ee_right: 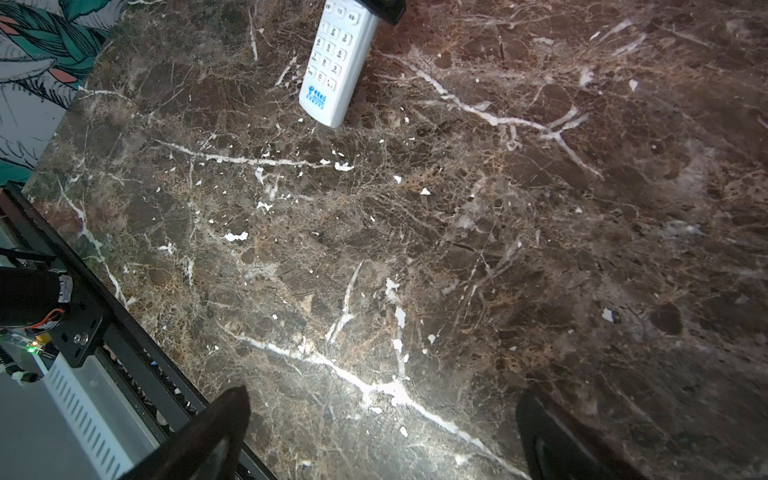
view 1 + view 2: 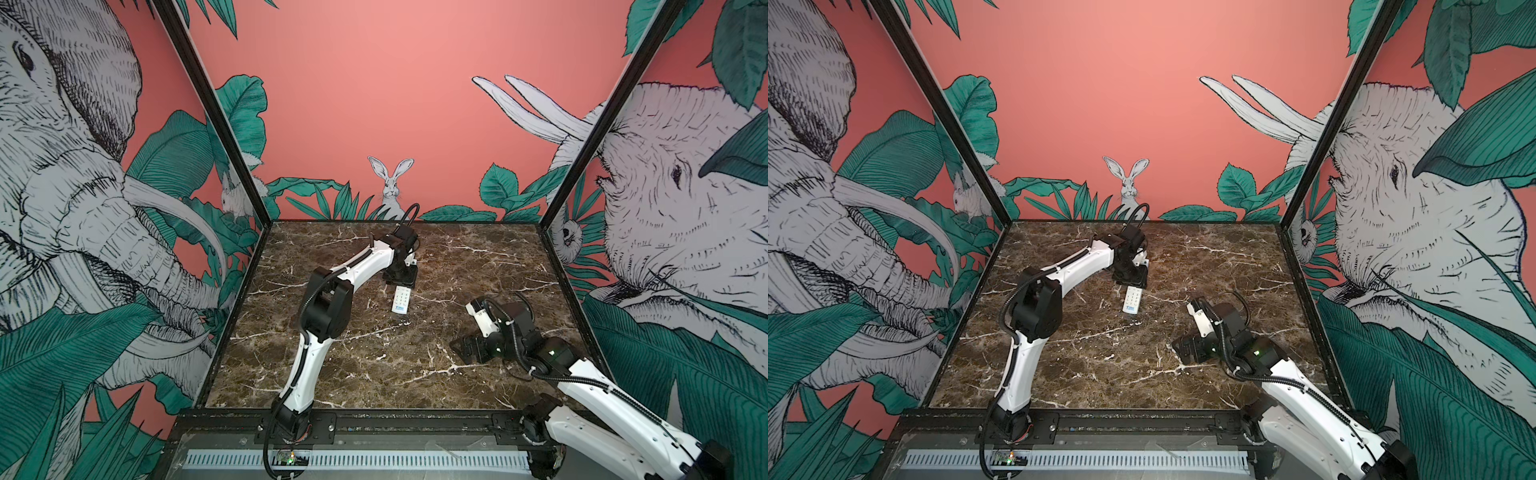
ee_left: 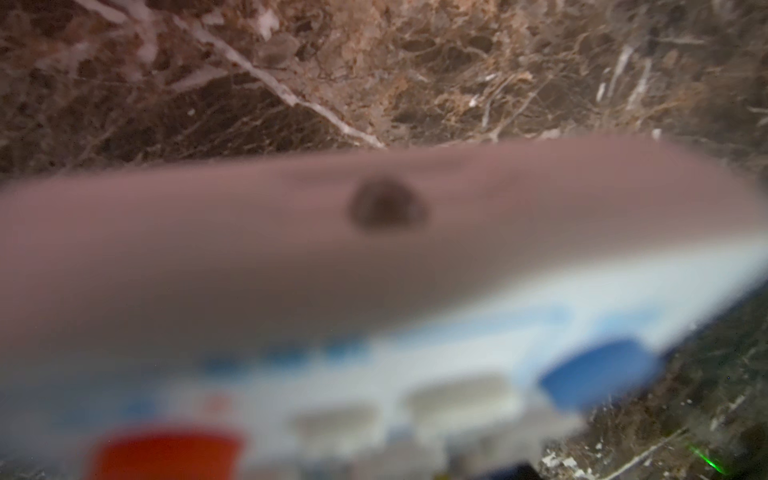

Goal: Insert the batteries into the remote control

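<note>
Left claw (image 2: 400,277) clenched on far end of remote control (image 2: 401,300); right claw (image 1: 382,401) spread wide, empty.
Remote control keys-up over mid table (image 2: 374,365), logo end nearest; batteries unseen; risk: end-only grip lets it pivot or slip; back faces down, likely hard to reach.

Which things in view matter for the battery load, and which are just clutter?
Job: slim white plastic remote control, number buttons, blue logo; left gripper, shut on its far end; right gripper, open, holding nothing. Batteries not in view.
Just there: brown white-veined marble tabletop; jungle-print walls.
</note>
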Controlling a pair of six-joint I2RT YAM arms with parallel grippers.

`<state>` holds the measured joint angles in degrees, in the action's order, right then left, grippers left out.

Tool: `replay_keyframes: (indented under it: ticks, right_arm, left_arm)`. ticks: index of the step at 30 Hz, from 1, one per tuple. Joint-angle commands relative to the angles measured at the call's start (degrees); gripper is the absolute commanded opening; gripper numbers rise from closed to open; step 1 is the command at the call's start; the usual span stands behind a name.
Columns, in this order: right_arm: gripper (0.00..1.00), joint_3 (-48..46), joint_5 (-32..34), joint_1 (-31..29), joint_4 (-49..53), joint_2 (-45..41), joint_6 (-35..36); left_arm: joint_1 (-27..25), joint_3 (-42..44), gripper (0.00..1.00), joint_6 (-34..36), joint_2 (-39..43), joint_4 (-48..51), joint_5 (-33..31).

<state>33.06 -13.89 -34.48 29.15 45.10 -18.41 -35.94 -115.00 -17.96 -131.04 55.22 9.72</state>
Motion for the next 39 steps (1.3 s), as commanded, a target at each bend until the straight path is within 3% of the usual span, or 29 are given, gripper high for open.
replay_keyframes:
  ticks: [1, 8, 19, 27, 33, 39]
  right_arm:
    - [0.99, -0.8, 0.5, -0.2, -0.1, -1.8, 0.5]
    - [0.99, -1.3, 1.4, -0.3, -0.6, -2.6, 0.0]
    - [1.00, -0.8, 2.4, -0.3, -1.1, -3.1, -0.9]
    - [0.99, -0.6, 9.5, -0.2, -1.8, -2.7, 0.5]
    - [1.00, -1.2, 20.1, -0.2, -5.8, -1.6, 4.9]
    - [1.00, 2.2, 26.7, 0.8, -12.9, 8.2, 10.3]
  left_arm:
    - [-0.4, -4.4, 0.36, 1.4, -1.1, 7.4, -2.6]
    - [-2.0, -7.4, 0.39, 0.5, -4.8, 6.8, -4.6]
    - [-2.9, -2.0, 0.52, -0.2, -4.9, -1.8, -3.3]
    - [-3.0, 2.4, 0.64, -0.2, -3.8, -6.3, -1.5]
    - [-2.7, 12.9, 0.79, 1.3, 6.6, -14.7, -5.4]
    - [-0.6, 26.9, 0.93, 6.6, 26.1, -22.9, -14.4]
